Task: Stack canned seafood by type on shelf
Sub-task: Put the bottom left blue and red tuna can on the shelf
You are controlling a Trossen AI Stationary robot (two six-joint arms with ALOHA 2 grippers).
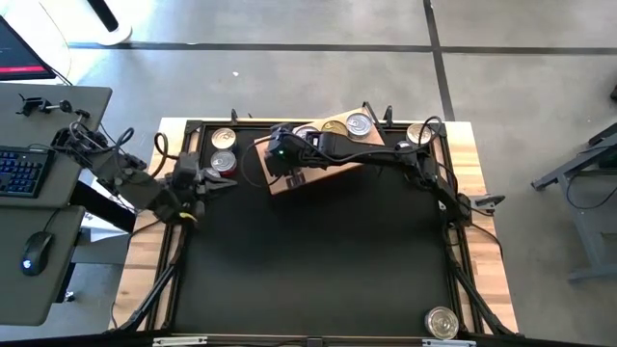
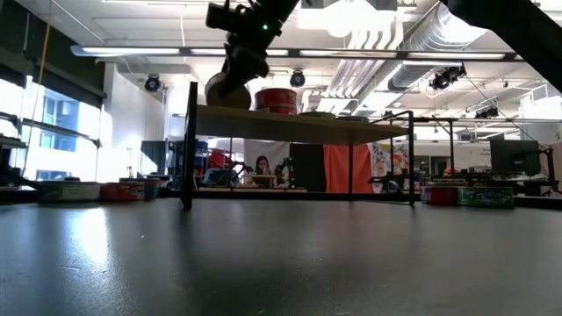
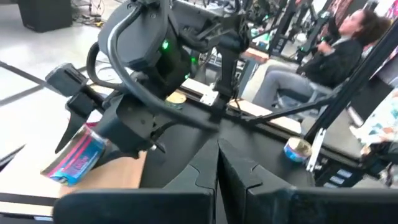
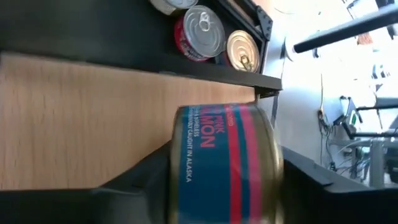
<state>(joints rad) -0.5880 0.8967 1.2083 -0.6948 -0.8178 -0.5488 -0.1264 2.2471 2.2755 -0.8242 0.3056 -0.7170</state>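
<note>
The shelf [image 1: 333, 166] is a light wooden board at the table's far side; in the low view it stands raised on thin legs [image 2: 299, 123]. Tins sit on its far part [image 1: 359, 123], one with a red side [image 2: 276, 99]. My right gripper [image 1: 280, 159] reaches across to the shelf's left end and is shut on a blue-and-red salmon tin [image 4: 224, 165]. More tins lie on the table left of the shelf [image 1: 223, 150]. My left gripper [image 1: 224, 183] hangs shut and empty near them. My right gripper has the salmon tin between its two fingers [image 4: 146, 174], one on each flat end, with the labelled side [image 4: 205, 143] facing the wrist camera. The fingers slant down from the table's right. The tin lies on its side, tilted, with its lower rim [image 2: 226, 105] at the shelf's top.
One tin stands at the table's far right [image 1: 419, 133] and one at the near right corner [image 1: 442, 323]. A black frame [image 1: 453, 222] edges the dark mat. A desk with a keyboard [image 1: 21, 172] stands to the left. A person [image 3: 336, 50] sits beyond the table.
</note>
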